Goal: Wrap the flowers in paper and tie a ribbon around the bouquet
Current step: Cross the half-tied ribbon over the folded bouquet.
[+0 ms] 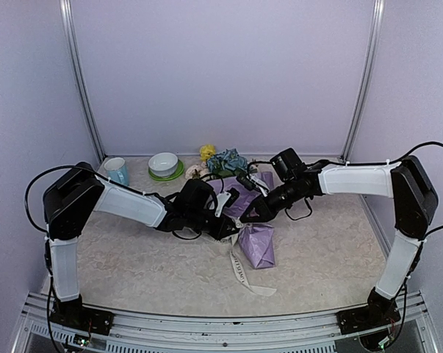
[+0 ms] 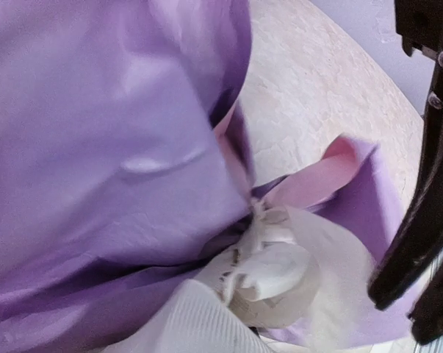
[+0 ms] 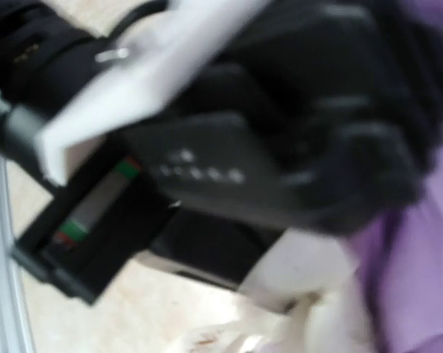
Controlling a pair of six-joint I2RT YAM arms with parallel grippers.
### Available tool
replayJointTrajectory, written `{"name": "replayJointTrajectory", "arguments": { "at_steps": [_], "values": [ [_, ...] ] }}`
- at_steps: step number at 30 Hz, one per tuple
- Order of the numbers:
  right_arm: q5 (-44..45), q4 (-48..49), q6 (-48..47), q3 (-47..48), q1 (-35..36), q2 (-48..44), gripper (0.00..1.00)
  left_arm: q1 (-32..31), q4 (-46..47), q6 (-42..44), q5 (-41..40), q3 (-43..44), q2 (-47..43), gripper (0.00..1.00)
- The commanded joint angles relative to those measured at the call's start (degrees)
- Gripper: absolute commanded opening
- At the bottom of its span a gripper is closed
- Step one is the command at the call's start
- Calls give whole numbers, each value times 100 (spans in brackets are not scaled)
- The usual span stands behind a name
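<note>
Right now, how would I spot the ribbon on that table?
Find the beige table, then the lilac paper bundle at its middle. The ribbon trails from it toward the near edge: the only narrow, flat cream strip there.

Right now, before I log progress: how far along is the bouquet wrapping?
Done: the paper is wrapped around the flowers. In hand: the ribbon is bunched around the wrap's middle, where the left hand and right hand meet; a loose tail lies on the table. Left: finishing the tie; no neat bow shows.
</note>
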Motion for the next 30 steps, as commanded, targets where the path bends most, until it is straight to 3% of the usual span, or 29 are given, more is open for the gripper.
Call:
{"name": "replayJointTrajectory", "arguments": {
  "at_steps": [1,3,5,10,15,19,25,30],
  "values": [
    [-131,-205,-117,126,38,73,22,87,267,-78,106,92,120,0],
    [-42,-376,-273,315,30,80,33,96,265,-78,113,78,137,0],
    [81,-615,-464,595,14,112,35,108,265,-76,116,72,163,0],
    [547,-831,-533,1120,-173,267,33,107,287,-72,149,50,176,0],
    [857,-899,-602,1371,-208,689,23,117,304,-64,154,54,176,0],
    [668,-1050,-788,1404,-204,1082,18,118,306,-60,184,41,168,0],
    [214,-917,-1016,1105,-173,1067,19,114,339,-69,194,6,159,0],
    [-173,-828,-1115,909,-173,979,27,118,343,-76,219,19,172,0]
  ]
}}
